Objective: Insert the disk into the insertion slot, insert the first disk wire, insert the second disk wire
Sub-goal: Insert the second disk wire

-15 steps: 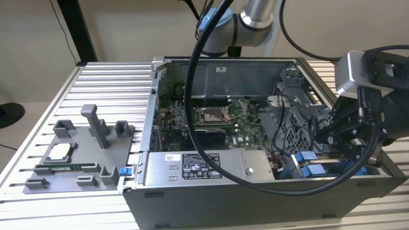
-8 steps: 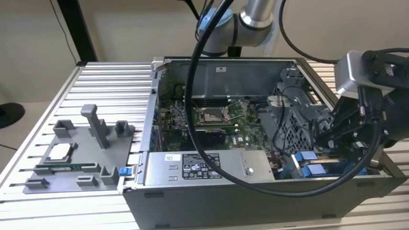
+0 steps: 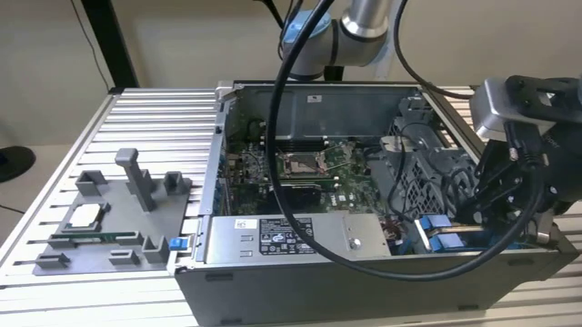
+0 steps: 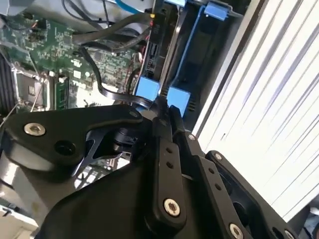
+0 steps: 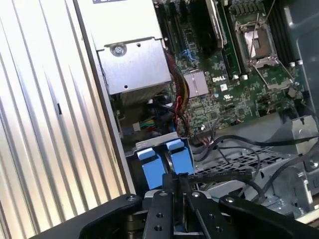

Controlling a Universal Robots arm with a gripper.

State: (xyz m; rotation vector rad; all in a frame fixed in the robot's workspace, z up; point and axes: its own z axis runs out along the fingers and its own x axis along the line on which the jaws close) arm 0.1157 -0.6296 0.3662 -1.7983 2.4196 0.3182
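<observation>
Working from the exterior view's left to its right, you pass the grey power-supply box point(image 3: 291, 237) and reach the disk point(image 3: 452, 240), seated in the insertion slot point(image 3: 435, 223) by its blue carrier tabs; your gripper point(image 5: 178, 181), fingers pinched on a black wire point(image 5: 219, 175), should come down squarely, though the connector stays hidden behind the fingertips

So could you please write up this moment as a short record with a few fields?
setting: open computer case on a slatted table
end effector: down inside the case's corner at the exterior view's right, fingers close together at the blue tabs
insertion slot: blue-railed bay beside the case wall
nearby: grey power-supply box, green motherboard, black cables
off to the side: grey parts holder on the table
</observation>
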